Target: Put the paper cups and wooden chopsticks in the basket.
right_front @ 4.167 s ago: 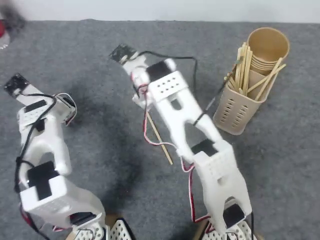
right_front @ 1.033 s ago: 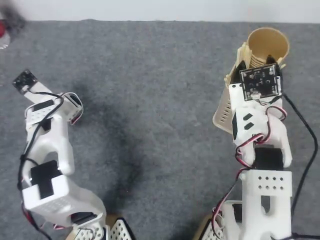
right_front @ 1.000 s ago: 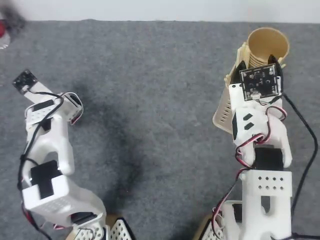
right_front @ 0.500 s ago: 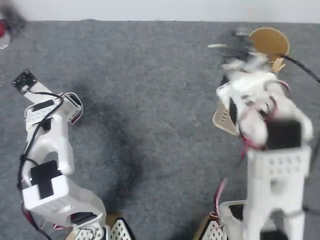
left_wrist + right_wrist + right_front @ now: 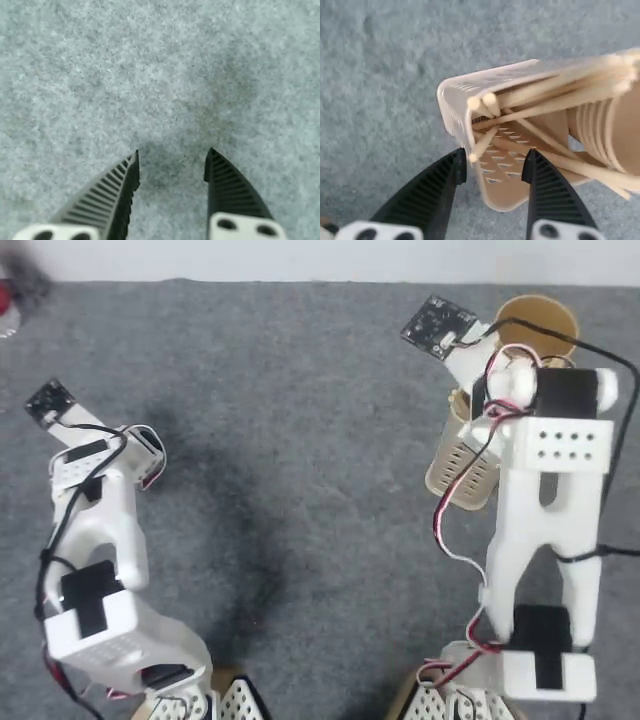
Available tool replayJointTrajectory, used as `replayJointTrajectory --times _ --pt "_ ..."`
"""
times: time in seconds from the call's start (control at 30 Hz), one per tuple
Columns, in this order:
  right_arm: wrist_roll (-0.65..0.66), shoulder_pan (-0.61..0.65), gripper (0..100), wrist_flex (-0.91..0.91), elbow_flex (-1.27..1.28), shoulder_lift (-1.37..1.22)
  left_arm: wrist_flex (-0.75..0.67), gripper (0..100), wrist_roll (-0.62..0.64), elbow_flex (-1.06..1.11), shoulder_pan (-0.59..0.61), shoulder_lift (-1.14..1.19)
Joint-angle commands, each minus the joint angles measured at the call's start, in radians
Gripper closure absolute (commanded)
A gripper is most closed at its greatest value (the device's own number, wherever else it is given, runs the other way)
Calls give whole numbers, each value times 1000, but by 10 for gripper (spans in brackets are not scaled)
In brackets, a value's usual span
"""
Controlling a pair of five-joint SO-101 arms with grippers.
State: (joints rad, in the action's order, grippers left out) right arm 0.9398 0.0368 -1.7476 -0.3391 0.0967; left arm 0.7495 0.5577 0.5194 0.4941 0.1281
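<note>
A beige perforated basket (image 5: 454,112) holds several wooden chopsticks (image 5: 560,97) and a stack of paper cups (image 5: 612,132). My right gripper (image 5: 495,162) hangs open just above the basket's near corner, with one chopstick tip close to a finger and nothing gripped. From the high view, the right arm (image 5: 545,490) stands over the basket (image 5: 462,465), and the top cup (image 5: 540,325) shows beyond it. My left gripper (image 5: 172,160) is open over bare grey carpet, and its arm (image 5: 95,520) stays at the left side.
Grey carpet (image 5: 300,420) covers the whole table between the two arms. A white wall edge runs along the far side. A small red object (image 5: 5,300) sits at the far left corner.
The chopstick that lay on the carpet 4.2 s ago is gone from there. Over the last second the right arm rose and turned above the basket. The left arm kept still.
</note>
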Motion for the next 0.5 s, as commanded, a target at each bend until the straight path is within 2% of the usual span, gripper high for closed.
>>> replayJointTrajectory --times 0.0,0.13,0.27,0.3,0.4,0.47 --pt "38 -33 812 -18 -44 -31 -17 791 -6 -8 -8 -49" --pt "80 -31 821 -42 -43 -108 -17 791 -6 -5 -8 -49" --pt "115 4 998 -47 -43 -157 -17 791 -6 -5 -8 -49" --pt "112 24 976 -48 -43 -160 -17 791 -6 -5 -8 -49" --pt "48 120 995 -48 -44 -160 -17 791 -6 -7 -8 -49" --pt "-51 213 991 -47 -51 -160 -17 791 -6 -7 -8 -49"
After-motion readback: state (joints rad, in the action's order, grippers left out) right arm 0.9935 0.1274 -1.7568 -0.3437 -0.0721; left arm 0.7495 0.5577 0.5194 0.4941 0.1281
